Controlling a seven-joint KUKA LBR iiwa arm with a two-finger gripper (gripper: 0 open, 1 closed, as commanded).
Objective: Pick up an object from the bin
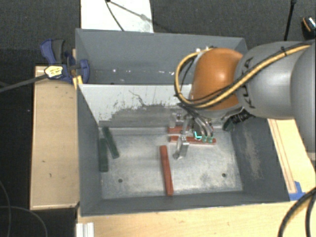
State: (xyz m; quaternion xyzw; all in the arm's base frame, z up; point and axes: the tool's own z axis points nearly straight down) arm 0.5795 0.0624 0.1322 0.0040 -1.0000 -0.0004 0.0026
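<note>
Claw (181, 149) stands low in the bin (158, 53), right of frame centre, below the orange wrist cover. Its opening and any grip cannot be told. Short red bars (174, 130) lie directly under it, near the back wall. A long red stick (166, 172) lies just left of the claw. Two green sticks (102, 154) lie close together, at frame left.

Layout of the bin (91, 147) floor, seen from above.
Two bars (106, 149) lie side by side at the left; one long bar (166, 171) lies at centre, running front to back; small pieces (174, 130) lie just behind it, toward the right.
</note>
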